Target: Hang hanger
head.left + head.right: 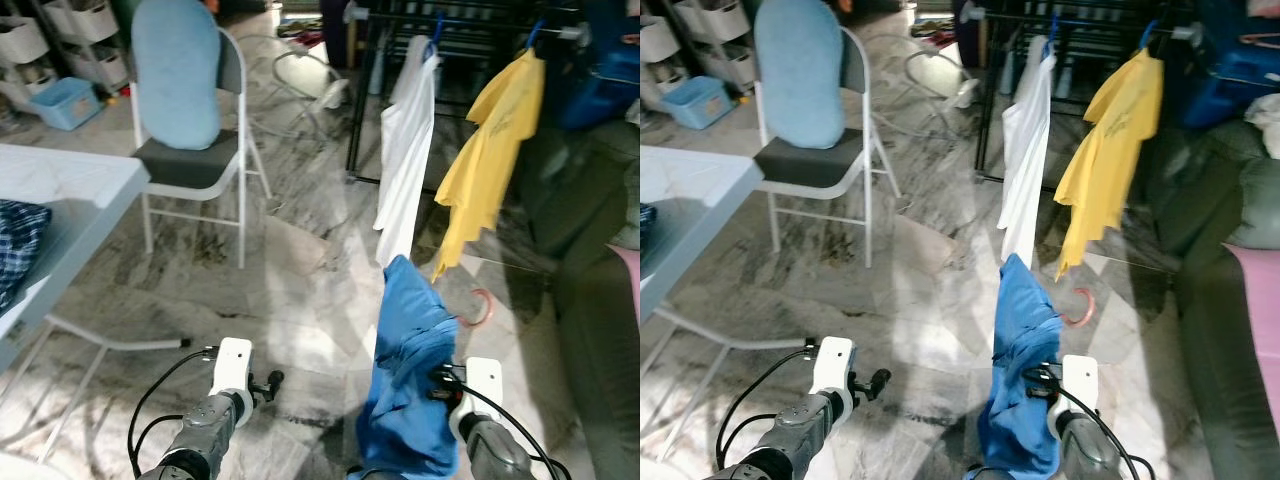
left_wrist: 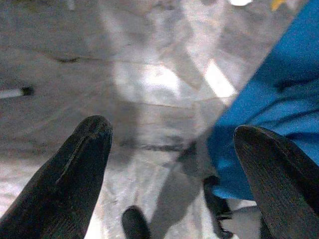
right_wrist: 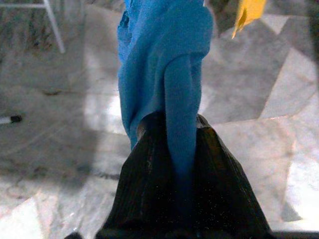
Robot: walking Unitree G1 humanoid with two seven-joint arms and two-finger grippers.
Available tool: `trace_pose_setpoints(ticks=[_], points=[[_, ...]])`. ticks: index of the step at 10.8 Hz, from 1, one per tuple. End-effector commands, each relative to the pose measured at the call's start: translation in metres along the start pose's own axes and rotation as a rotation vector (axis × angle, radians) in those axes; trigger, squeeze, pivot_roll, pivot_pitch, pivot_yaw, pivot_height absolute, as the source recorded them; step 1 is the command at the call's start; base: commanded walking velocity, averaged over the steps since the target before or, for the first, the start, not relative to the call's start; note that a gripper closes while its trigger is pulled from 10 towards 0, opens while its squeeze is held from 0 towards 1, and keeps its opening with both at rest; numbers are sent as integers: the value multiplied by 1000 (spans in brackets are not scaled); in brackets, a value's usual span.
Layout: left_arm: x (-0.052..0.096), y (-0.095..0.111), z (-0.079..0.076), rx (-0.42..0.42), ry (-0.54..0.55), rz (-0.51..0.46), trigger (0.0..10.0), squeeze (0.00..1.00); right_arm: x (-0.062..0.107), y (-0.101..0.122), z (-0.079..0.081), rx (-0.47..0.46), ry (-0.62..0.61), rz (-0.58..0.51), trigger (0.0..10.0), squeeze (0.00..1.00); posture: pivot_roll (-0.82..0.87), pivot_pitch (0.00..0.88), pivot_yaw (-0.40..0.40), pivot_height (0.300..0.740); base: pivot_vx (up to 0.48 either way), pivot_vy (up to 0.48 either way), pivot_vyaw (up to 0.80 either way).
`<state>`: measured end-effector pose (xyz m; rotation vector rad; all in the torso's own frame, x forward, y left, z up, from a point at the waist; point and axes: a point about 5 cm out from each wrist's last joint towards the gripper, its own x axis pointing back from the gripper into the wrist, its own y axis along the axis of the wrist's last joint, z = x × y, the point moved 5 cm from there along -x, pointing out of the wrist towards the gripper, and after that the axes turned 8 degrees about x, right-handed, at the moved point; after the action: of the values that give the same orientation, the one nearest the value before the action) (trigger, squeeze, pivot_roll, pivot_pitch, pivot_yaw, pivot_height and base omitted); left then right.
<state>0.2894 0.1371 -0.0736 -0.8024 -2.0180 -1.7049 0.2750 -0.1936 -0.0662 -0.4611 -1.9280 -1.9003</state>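
Right wrist view has the clearest look at the grab: the right gripper (image 3: pixel 182 159) is clamped on a blue garment (image 3: pixel 159 64), both black fingers pressed against a fold of the cloth running down between them. From the head views that same blue piece stands up in front of the right arm and drapes down its inner side, above the marble floor (image 1: pixel 300 330). I can't make out a hanger inside it, the fabric hides whatever is in there.

The left gripper (image 2: pixel 172 149) is spread wide with nothing between its 2 fingers, just floor beyond them and the blue cloth off to one side. In the left eye view it sits low, well apart from the garment.

Up ahead there's a dark drying rack (image 1: pixel 470 20) with 2 items already on blue hangers: a white shirt (image 1: pixel 405 150) and a yellow shirt (image 1: pixel 490 150) beside it. The top of the blue garment lines up just below the white shirt's hem.

To the robot's left there's a white folding chair (image 1: pixel 200 150) with a light blue cushion (image 1: pixel 178 70) on its backrest, and a white table (image 1: pixel 60 190) with plaid cloth (image 1: pixel 18 245) on it. A dark green sofa (image 1: pixel 590 280) runs along the right.
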Motion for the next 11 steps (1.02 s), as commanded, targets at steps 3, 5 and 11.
trace_pose_setpoints(ticks=[3, 5, 11], points=[[6, -3, 35, -37, 181, 19, 10000, 0, -5, -10, 25, 87, 92, 97, 10000, 0, -182, 95, 39, 740, 0, 0, 0], [12, 7, 59, -20, 221, 3, 10000, 0, -13, -2, 33, 121, 81, 118, 10000, 0, -112, 66, 1, 740, 0, 0, 0], [16, 8, 56, -48, 124, -47, 10000, 0, -4, -16, 16, -4, 19, 126, 10000, 0, -39, 165, -1, 740, 0, 0, 0]])
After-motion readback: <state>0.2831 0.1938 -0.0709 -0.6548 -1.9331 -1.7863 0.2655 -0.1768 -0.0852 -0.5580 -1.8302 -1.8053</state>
